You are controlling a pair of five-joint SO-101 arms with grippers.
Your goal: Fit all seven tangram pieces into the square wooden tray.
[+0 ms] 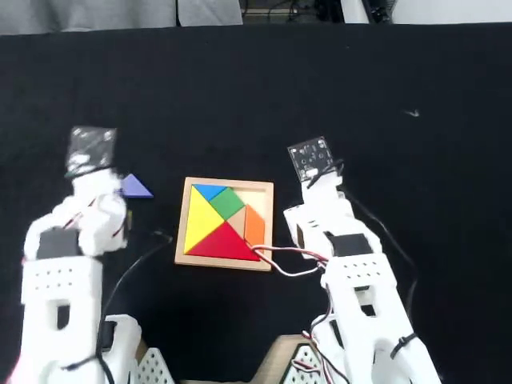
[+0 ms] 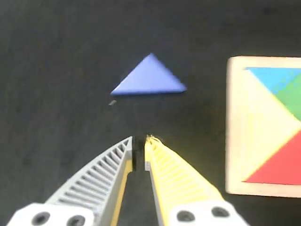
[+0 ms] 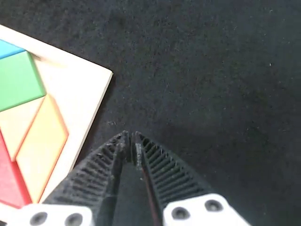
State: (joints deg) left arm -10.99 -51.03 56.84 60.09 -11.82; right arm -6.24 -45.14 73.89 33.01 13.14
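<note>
The square wooden tray (image 1: 265,189) lies mid-table and holds blue, green, yellow, red, orange and tan pieces, with a bare patch at its far right corner. A purple triangle (image 1: 136,187) rests on the black cloth to the tray's left. My left gripper (image 2: 139,140) is shut and hovers just short of the purple triangle (image 2: 149,78), with the tray (image 2: 235,122) off to one side. My right gripper (image 3: 130,137) is shut over the cloth beside the tray's (image 3: 94,89) right edge, holding nothing.
Black cloth covers the whole table (image 1: 400,120). Red and white cables (image 1: 288,260) run from the right arm near the tray's near right corner. A grey cloth hangs beyond the back left edge.
</note>
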